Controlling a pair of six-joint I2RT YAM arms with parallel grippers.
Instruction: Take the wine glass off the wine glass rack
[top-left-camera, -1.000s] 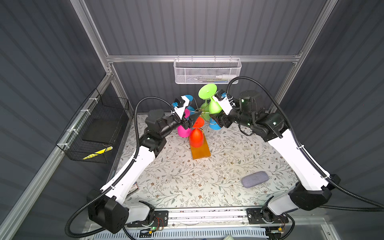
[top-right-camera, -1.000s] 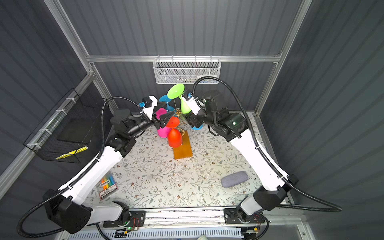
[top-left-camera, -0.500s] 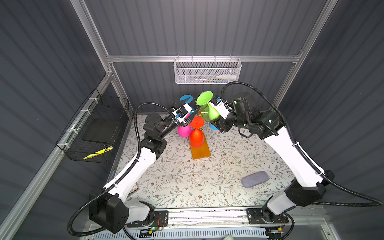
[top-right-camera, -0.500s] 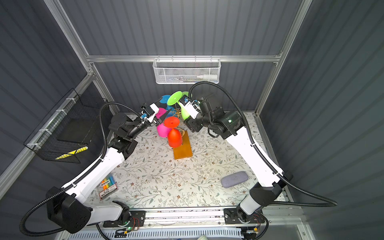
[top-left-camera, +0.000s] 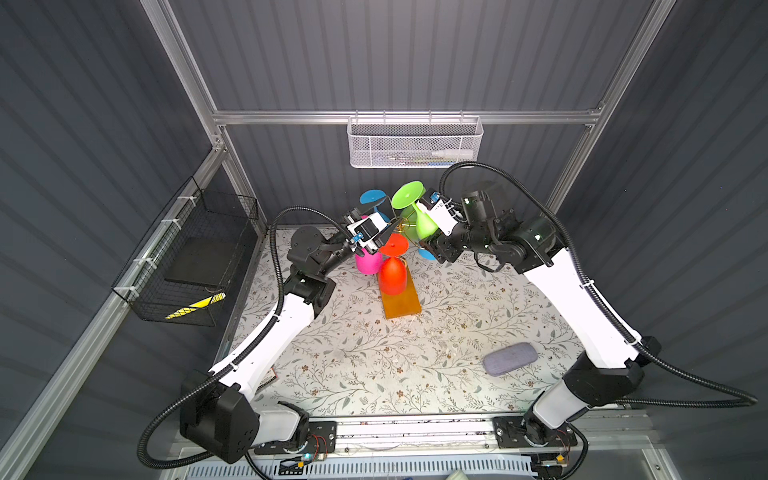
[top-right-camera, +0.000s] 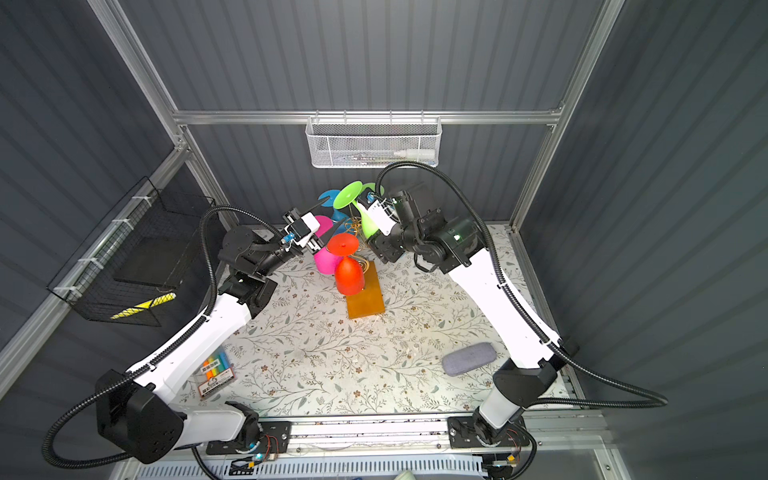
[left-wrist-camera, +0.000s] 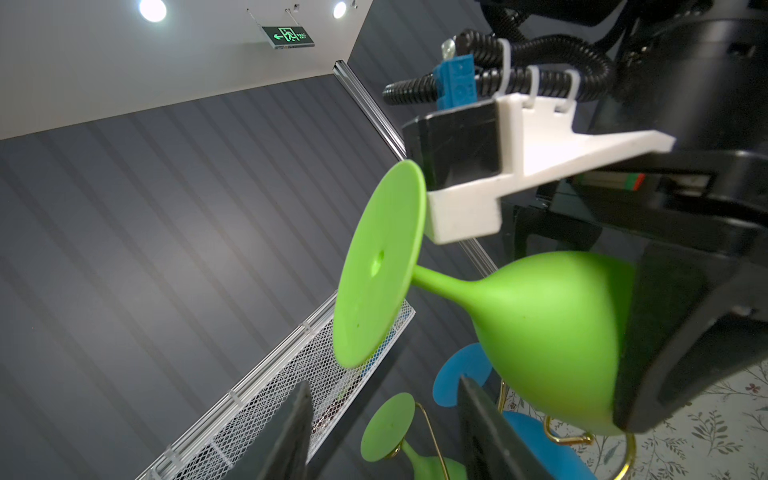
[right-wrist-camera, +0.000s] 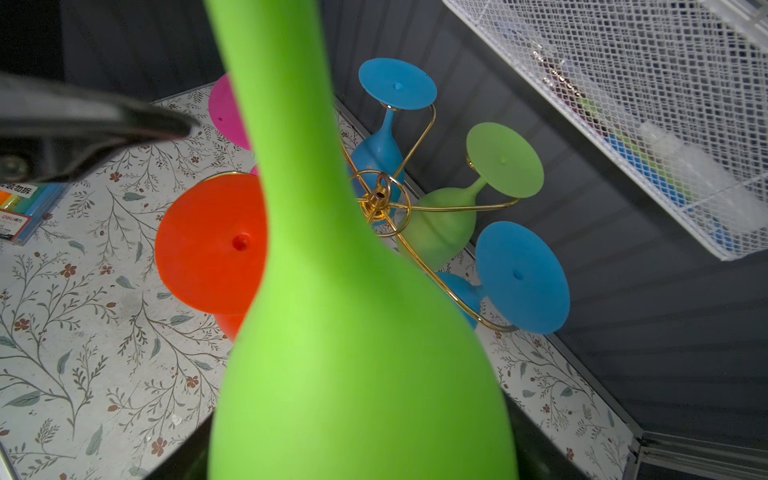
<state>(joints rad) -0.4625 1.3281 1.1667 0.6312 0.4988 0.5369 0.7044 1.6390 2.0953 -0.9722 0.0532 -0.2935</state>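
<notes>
- My right hand (top-left-camera: 430, 235) is clamped on the bowl of the bright green wine glass (top-left-camera: 423, 222). In the left wrist view a dark pad presses flat against the bowl's wide end.
- That glass is tilted in the air, its round foot raised towards the back wall and its bowl low, over the top of the wine glass rack (top-left-camera: 401, 297).
- In the left wrist view a gold curl of the rack sits just under the bowl's rim. I cannot tell whether they touch.
- My left hand (top-left-camera: 386, 223) hovers on the opposite side of the rack, beside the orange glass (top-left-camera: 392, 274) and the pink glass (top-left-camera: 368, 262).
- Its jaws stand apart with nothing between them. Both fingers (left-wrist-camera: 291, 440) show at the edge of the left wrist view with a clear gap.
- The rack stands on its amber base at the back of the flowered worktop (top-left-camera: 374, 353), roughly midway between the two arms.
- Five glasses hang on it foot-up: the orange one, the pink one, two blue ones (right-wrist-camera: 397, 85) (right-wrist-camera: 521, 276) and a paler green one (right-wrist-camera: 440, 232).
- A grey case (top-left-camera: 509, 359) lies near the right arm's base, well apart from the rack.
- A pack of markers (top-right-camera: 214, 374) lies beside the left arm.
</notes>
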